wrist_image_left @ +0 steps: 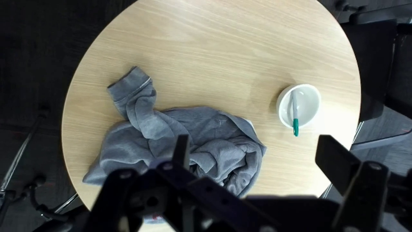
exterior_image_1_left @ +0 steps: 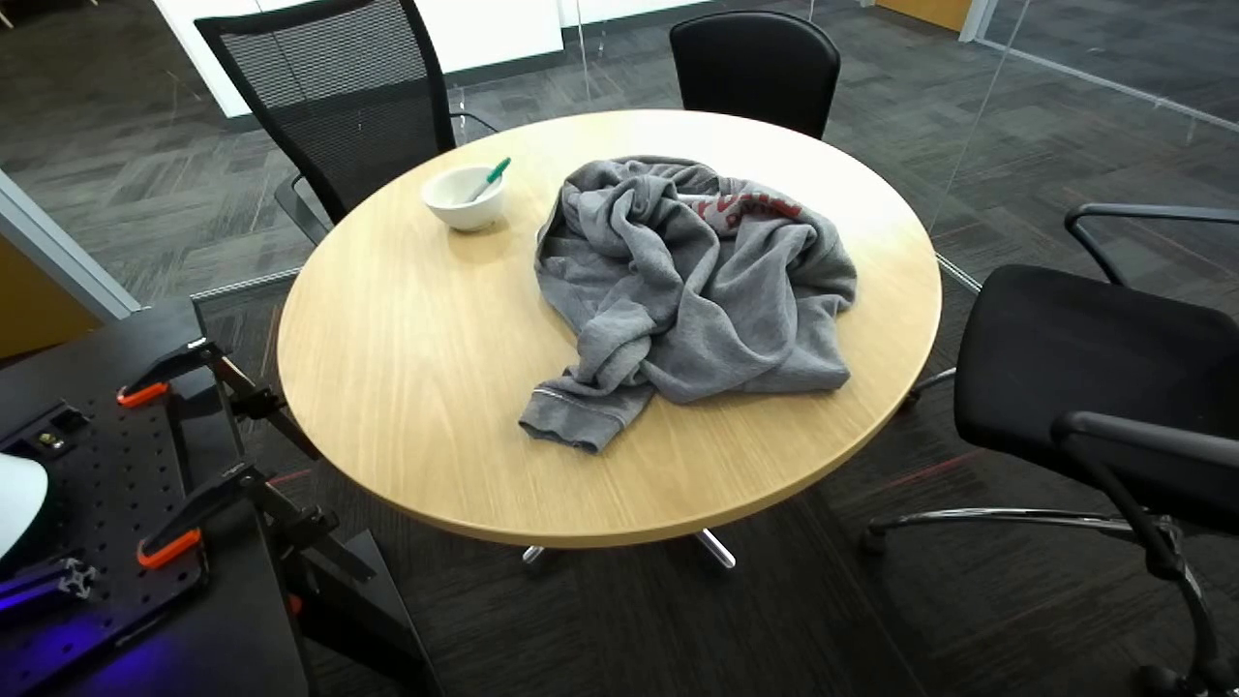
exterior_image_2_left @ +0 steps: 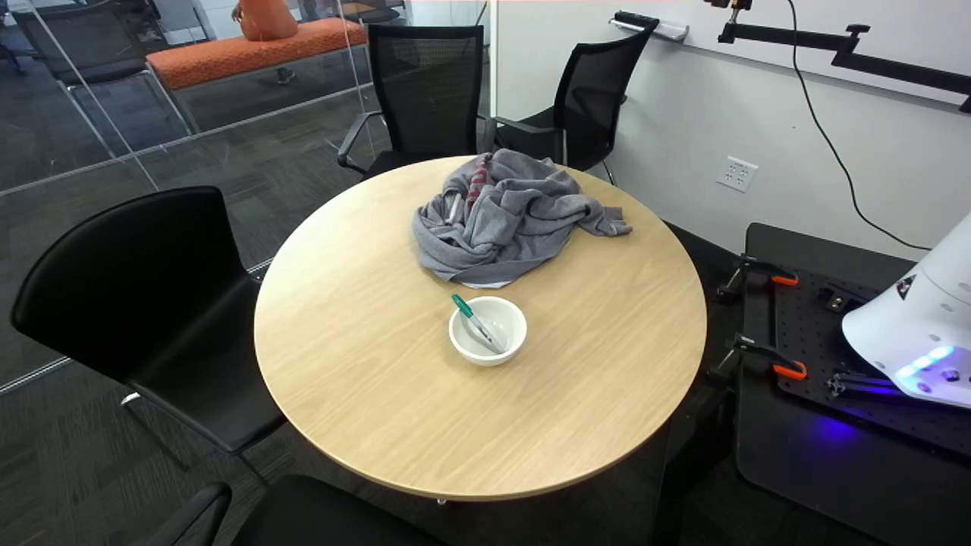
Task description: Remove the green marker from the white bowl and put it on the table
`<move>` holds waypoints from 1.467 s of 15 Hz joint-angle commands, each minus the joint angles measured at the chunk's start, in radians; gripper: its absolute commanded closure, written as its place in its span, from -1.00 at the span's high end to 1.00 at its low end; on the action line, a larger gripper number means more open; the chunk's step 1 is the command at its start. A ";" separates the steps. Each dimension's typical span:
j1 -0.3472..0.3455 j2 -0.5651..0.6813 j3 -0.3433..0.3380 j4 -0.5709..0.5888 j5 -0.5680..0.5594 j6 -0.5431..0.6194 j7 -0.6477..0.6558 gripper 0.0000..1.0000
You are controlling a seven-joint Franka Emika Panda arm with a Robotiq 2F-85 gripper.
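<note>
A white bowl (exterior_image_1_left: 465, 215) stands upright on the round wooden table (exterior_image_1_left: 407, 387); it also shows in an exterior view (exterior_image_2_left: 519, 331) and in the wrist view (wrist_image_left: 309, 104). A green marker (exterior_image_1_left: 498, 171) with a grey barrel leans inside the bowl, its green cap sticking out over the rim; it also shows in an exterior view (exterior_image_2_left: 463, 307) and in the wrist view (wrist_image_left: 295, 112). My gripper (wrist_image_left: 253, 145) is wide open and empty, high above the table. The bowl and marker appear ahead of its right finger. The gripper is outside both exterior views.
A crumpled grey sweatshirt (exterior_image_1_left: 697, 290) lies on the table beside the bowl, also in an exterior view (exterior_image_2_left: 516, 212). Black chairs (exterior_image_2_left: 152, 318) stand around the table. The arm's white base (exterior_image_2_left: 910, 326) stands on a black side table with orange-tipped clamps (exterior_image_2_left: 789, 370).
</note>
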 commanded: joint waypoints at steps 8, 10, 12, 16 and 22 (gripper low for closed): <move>0.054 0.038 0.194 -0.186 0.018 0.335 0.203 1.00; 0.065 0.074 0.231 -0.198 0.005 0.424 0.271 1.00; 0.077 0.117 0.258 -0.202 0.001 0.499 0.320 1.00; 0.093 0.219 0.310 -0.192 -0.028 0.638 0.404 1.00; 0.110 0.374 0.352 -0.150 -0.127 0.756 0.495 1.00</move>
